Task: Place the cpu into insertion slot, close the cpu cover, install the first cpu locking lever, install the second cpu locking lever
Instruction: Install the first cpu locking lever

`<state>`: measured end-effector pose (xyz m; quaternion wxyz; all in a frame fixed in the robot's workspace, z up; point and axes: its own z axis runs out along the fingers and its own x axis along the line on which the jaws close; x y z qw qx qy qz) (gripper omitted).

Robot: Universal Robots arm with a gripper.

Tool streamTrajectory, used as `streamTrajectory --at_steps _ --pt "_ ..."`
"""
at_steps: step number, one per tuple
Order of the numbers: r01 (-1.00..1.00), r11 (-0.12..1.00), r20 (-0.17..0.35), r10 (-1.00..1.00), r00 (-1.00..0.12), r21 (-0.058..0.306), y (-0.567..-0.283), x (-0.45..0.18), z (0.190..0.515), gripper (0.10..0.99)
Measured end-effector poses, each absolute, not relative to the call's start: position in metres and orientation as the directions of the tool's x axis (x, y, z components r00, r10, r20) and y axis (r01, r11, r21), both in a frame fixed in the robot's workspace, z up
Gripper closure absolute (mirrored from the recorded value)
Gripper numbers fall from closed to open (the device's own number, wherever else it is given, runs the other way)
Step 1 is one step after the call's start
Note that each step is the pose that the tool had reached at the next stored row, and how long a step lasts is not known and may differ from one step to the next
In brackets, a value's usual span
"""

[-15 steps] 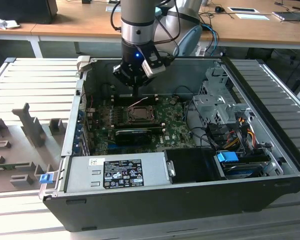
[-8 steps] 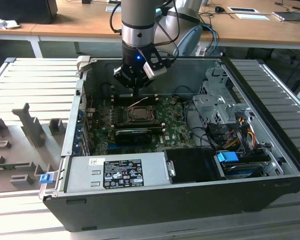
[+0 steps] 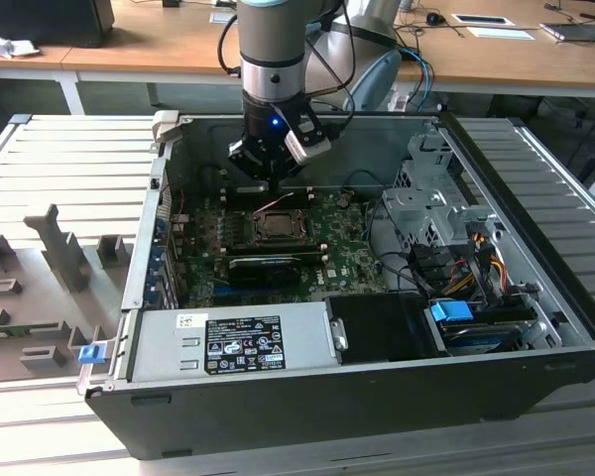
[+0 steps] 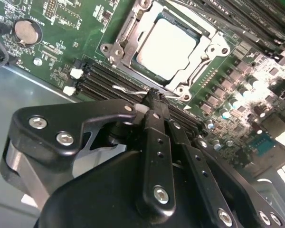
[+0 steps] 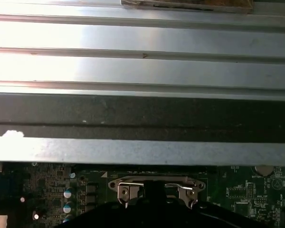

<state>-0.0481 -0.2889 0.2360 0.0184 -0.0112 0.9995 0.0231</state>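
Exterior view: the gripper (image 3: 274,169) is held low inside the open PC case (image 3: 377,402), just above the insertion slot (image 3: 278,226) on the green motherboard (image 3: 352,253). The jaw state is not resolved from here.

Second wrist view: the cpu (image 4: 166,42) is seen seated in the insertion slot, with its pale face exposed through the cut-out of the cpu cover (image 4: 210,43), which lies flat over it. Placement and cover closing are therefore judged done. The jaws are clenched together, with the tips set right at a thin wire locking lever (image 4: 126,89) that runs along the socket edge beside the black memory slots (image 4: 99,78). Whether the wire is pinched or only pressed cannot be told. The step in hand is judged to be the first locking lever.

First wrist view: the insertion slot's metal edge (image 5: 154,186) is seen just past the gripper's dark body, with the case wall (image 5: 142,152) beyond.

The lever work is judged to call for steady contact on a thin, springy wire. It has to be driven down and tucked under its catch, and a slip off the wire is the likely failure.
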Motion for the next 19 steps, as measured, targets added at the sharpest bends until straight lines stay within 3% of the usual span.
streamTrajectory --at_steps 5,19 --pt "-0.023 0.997 -0.038 -0.02 -0.999 0.075 -0.289 -0.045 0.231 0.98" --pt "-0.035 0.995 -0.038 -0.031 -0.999 0.094 -0.288 -0.034 0.218 0.98"
